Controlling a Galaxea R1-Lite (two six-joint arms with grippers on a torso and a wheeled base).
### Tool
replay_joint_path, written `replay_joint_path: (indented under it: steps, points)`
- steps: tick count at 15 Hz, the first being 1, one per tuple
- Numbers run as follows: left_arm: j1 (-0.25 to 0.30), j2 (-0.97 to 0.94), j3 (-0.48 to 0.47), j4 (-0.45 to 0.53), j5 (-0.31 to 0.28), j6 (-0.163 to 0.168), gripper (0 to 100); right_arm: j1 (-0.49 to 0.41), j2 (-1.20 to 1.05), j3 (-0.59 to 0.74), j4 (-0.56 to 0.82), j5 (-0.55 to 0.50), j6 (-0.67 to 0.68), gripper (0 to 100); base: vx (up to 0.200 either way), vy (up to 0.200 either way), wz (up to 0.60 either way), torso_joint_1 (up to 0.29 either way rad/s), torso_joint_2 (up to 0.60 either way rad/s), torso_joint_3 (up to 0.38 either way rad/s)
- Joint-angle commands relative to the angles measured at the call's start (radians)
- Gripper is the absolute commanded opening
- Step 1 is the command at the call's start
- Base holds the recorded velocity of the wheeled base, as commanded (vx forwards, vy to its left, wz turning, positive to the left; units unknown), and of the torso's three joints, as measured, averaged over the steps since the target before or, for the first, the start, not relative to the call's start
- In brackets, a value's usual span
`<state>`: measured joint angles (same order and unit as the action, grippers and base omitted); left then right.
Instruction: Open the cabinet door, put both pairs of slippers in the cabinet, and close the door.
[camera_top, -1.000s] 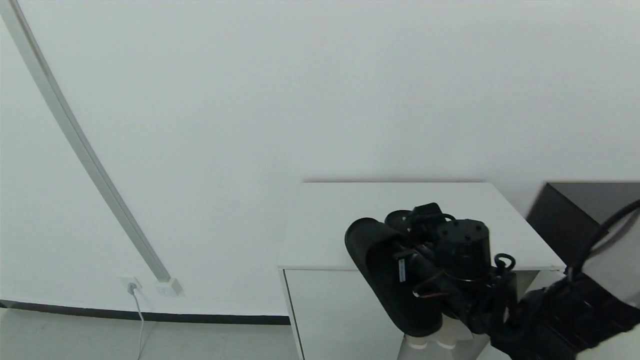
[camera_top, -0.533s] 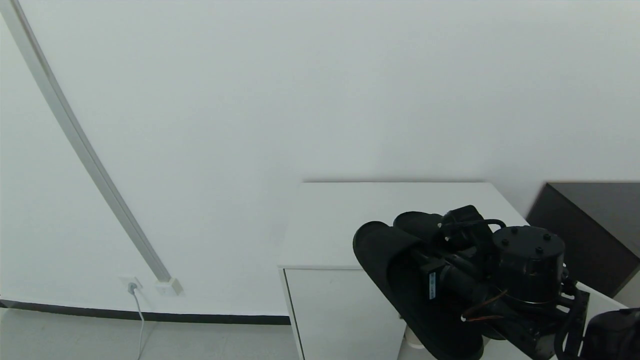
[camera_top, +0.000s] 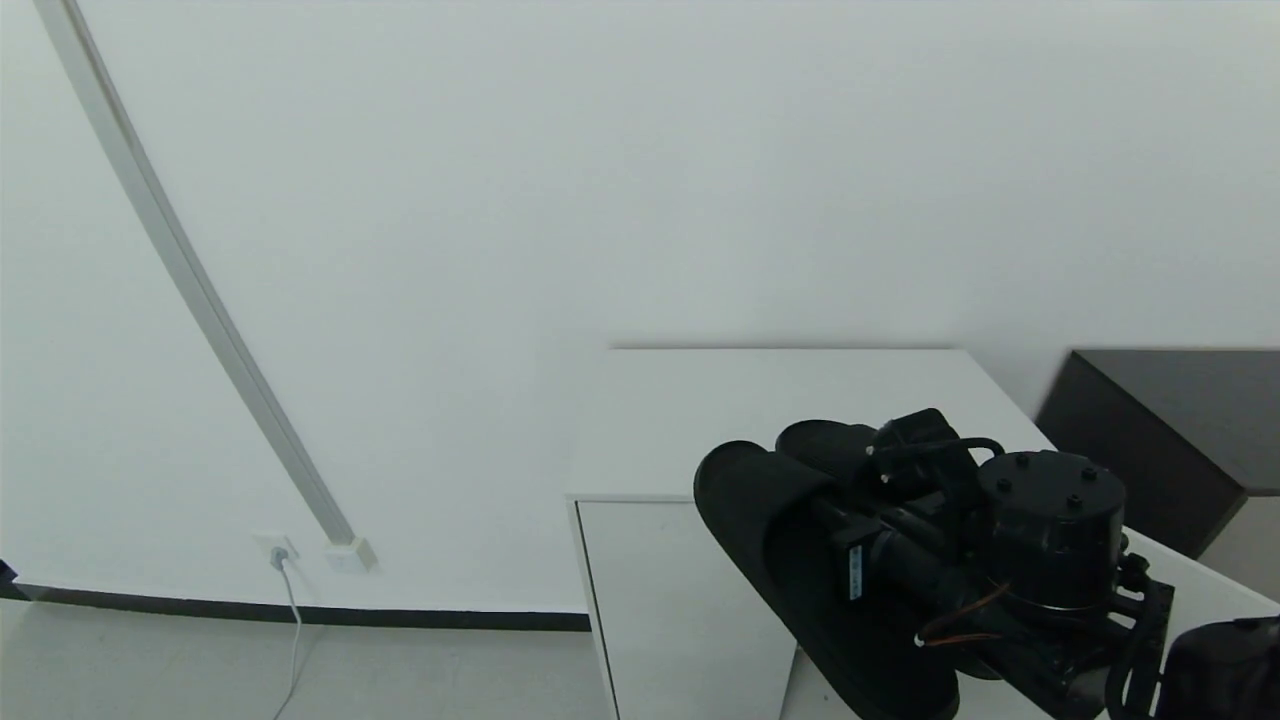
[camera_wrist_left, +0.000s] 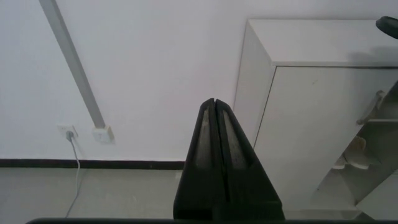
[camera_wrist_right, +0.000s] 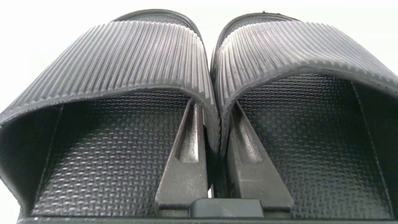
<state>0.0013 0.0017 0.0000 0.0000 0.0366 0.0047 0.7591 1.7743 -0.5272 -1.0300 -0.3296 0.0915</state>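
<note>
My right gripper (camera_top: 850, 520) is shut on a pair of black ribbed slippers (camera_top: 775, 530), held soles outward in front of the white cabinet (camera_top: 760, 410). In the right wrist view its two fingers (camera_wrist_right: 186, 155) sit one inside each slipper (camera_wrist_right: 124, 74) and pinch the adjoining straps together. My left gripper (camera_wrist_left: 214, 109) is shut with nothing in it, off to the cabinet's (camera_wrist_left: 311, 124) left side. A door handle (camera_wrist_left: 372, 107) and a pale pair of slippers (camera_wrist_left: 356, 152) on an inner shelf show at the cabinet's front.
A dark cabinet (camera_top: 1150, 430) stands to the right of the white one. A grey conduit (camera_top: 200, 290) runs down the wall to an outlet (camera_top: 278, 552) with a cable, left of the cabinet. Open floor lies on that side.
My right arm has carried the black slippers to the right and a little higher. In the last half second the head camera shifted, so the whole scene moved slightly.
</note>
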Motion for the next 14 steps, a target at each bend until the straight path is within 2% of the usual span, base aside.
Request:
replay_joint_path:
  steps: [1,4,14]
  points:
    - [0.000,0.000,0.000,0.000,0.000,0.000,0,0.006,0.010,0.000,-0.002,-0.002,0.001,0,-0.200,0.000,0.00,-0.002,0.00,0.007]
    - [0.000,0.000,0.000,0.000,0.000,0.000,0,0.008,0.011,0.000,-0.002,-0.002,0.001,0,-0.200,0.000,0.00,0.001,0.00,0.004]
    - [0.000,0.000,0.000,0.000,0.002,-0.003,0,0.026,0.010,0.000,-0.004,-0.003,0.001,0,0.000,0.000,0.00,0.000,0.00,0.000]
